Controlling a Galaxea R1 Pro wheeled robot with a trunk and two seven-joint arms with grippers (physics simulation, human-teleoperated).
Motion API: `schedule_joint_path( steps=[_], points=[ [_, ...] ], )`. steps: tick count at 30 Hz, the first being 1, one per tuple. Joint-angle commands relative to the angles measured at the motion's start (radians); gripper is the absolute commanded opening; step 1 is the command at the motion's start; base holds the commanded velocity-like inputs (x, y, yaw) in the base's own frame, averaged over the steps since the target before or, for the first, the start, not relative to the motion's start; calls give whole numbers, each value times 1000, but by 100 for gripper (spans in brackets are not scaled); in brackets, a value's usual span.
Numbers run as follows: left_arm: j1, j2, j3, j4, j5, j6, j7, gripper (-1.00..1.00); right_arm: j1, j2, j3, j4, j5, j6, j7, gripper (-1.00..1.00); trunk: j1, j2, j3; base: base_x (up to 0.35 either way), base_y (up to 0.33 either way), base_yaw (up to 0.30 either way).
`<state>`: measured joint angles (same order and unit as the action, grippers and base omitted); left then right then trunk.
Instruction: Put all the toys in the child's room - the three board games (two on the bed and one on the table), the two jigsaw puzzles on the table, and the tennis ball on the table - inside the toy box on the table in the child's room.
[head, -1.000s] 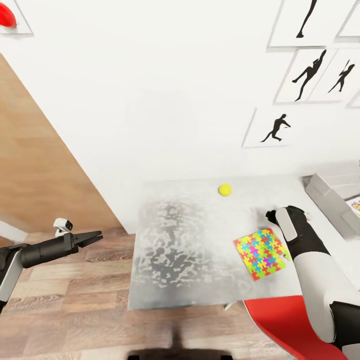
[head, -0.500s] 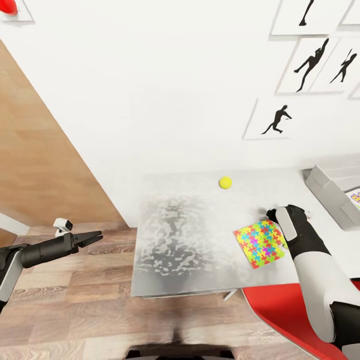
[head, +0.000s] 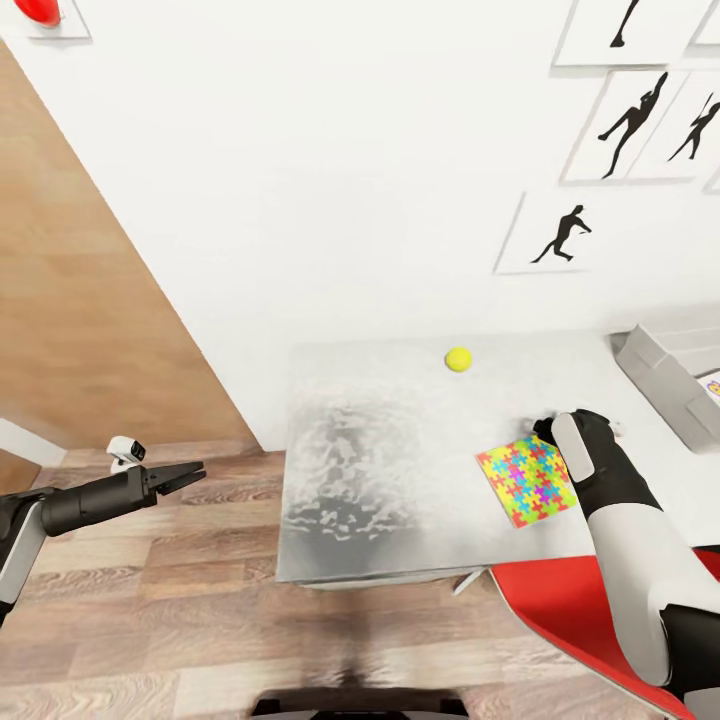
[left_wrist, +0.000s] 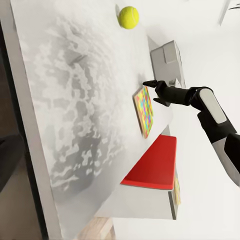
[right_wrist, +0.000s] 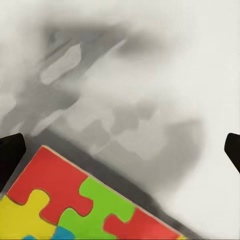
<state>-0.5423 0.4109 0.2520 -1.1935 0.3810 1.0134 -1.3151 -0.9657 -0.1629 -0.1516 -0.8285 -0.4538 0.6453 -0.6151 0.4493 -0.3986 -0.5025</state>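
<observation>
A jigsaw puzzle (head: 527, 480) lies flat near the front right of the white table (head: 380, 470). My right gripper (head: 538, 432) hovers open just over the puzzle's far corner. In the right wrist view its fingertips (right_wrist: 10, 155) sit at both sides of my right gripper (right_wrist: 120, 150), with the puzzle (right_wrist: 75, 205) below. The left wrist view shows the same right gripper (left_wrist: 152, 91) above the puzzle (left_wrist: 144, 110). The tennis ball (head: 458, 358) rests near the table's back edge, also seen as the ball (left_wrist: 128, 16). The toy box (head: 665, 375) stands at the table's right end. My left gripper (head: 185, 474) hangs open over the floor, left of the table.
A red chair (head: 570, 610) is tucked under the table's front right, beneath my right arm. A wood panel (head: 80, 330) stands on the left, and wood-plank floor (head: 150, 600) lies below. Framed silhouette pictures (head: 555, 235) hang on the wall. A red round button (head: 40, 10) is at the top left.
The camera has shifted, so the table and the wall sit further right and higher in the picture. The puzzle's far corner now lies closer under my right gripper. Both arms keep their pose.
</observation>
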Motion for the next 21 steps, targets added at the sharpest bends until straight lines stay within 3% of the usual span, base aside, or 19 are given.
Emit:
schedule_joint_path(
  steps=[1,21],
  points=[
    [-1,0,0,0,2,8,-1,100,0,0,1,23,-36,-3,-8,100,1,-1,-2,-11,32,0],
    [-1,0,0,-1,2,8,-1,100,1,-1,0,25,-36,-3,-8,100,1,-1,-2,-64,30,0]
  ],
)
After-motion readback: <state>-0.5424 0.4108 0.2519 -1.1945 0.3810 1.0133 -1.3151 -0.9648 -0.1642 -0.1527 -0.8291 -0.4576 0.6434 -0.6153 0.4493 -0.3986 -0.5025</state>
